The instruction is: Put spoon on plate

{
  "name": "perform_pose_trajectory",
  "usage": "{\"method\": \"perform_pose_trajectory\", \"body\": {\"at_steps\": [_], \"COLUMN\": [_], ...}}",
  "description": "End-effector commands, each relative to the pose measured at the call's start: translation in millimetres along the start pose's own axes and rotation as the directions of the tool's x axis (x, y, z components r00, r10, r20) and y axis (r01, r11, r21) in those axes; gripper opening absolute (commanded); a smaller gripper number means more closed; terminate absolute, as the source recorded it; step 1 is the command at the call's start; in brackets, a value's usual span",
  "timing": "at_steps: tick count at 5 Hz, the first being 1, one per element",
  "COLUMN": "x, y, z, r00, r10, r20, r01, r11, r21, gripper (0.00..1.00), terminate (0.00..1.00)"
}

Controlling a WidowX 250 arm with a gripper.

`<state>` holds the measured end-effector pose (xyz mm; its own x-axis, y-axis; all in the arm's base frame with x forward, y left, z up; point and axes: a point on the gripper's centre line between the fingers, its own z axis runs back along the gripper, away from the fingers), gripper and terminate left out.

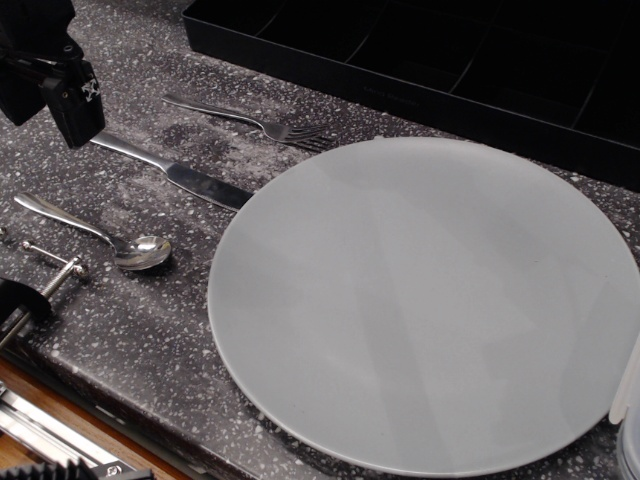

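Note:
The spoon (118, 241) lies on the dark speckled counter at the left, its bowl pointing right and its slim handle running up-left. The large pale grey plate (420, 300) lies flat to its right, a short gap from the spoon's bowl, with nothing on it. My gripper (70, 100) is a black block at the top left corner, above the counter and up-left of the spoon, close to the knife's handle end. It holds nothing that I can see. Its jaws do not show clearly.
A knife (172, 172) lies between spoon and fork, its blade tip under or against the plate's left edge. A fork (250, 122) lies behind it. A black compartment tray (430, 60) spans the back. A metal bar fixture (50, 268) sits at the front left, and a clear container edge (630, 410) at the right.

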<state>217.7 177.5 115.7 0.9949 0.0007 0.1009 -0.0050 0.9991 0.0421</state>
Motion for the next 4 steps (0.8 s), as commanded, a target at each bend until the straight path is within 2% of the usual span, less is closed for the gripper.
{"method": "perform_pose_trajectory", "body": {"at_steps": [1,2,3,4], "x": [0.0,12.2,19.2,14.8], "y": [0.0,13.7,21.6,22.2], "z": [0.0,-0.8,-4.1,-14.7], "r00": [1.0,0.969,0.879,0.735], "r10": [0.0,0.245,0.476,0.677], "r20": [0.0,-0.026,0.014,0.034], "r01": [0.0,-0.244,-0.476,-0.677], "r11": [1.0,0.969,0.877,0.731], "r21": [0.0,0.037,0.062,0.084], "gripper": [1.0,1.0,1.0,1.0], "terminate": [0.0,0.0,0.0,0.0]}}
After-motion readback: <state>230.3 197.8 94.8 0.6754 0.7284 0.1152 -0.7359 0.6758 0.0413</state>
